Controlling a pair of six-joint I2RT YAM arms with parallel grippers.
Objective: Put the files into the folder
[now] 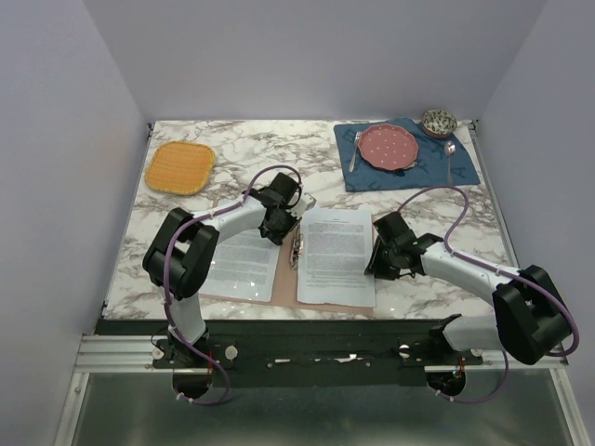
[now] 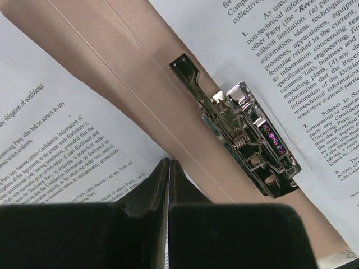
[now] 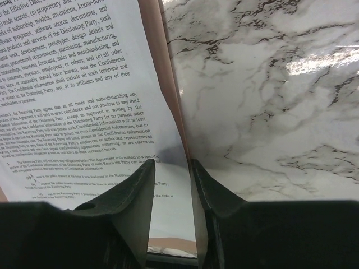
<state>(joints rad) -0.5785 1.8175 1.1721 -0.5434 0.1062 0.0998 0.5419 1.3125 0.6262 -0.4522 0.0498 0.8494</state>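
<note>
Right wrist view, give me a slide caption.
Right gripper straddling the edge of the folder, printed sheet on it, marble table beside.

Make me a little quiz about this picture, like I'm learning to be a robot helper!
1. True or false: the left claw is shut.
2. Where is the metal clip? A) on the orange mat B) along the middle fold of the folder C) on the pink plate
3. Fill in: ___ paper sheets lie on the open folder.
Key: 1 true; 2 B; 3 two.
</note>
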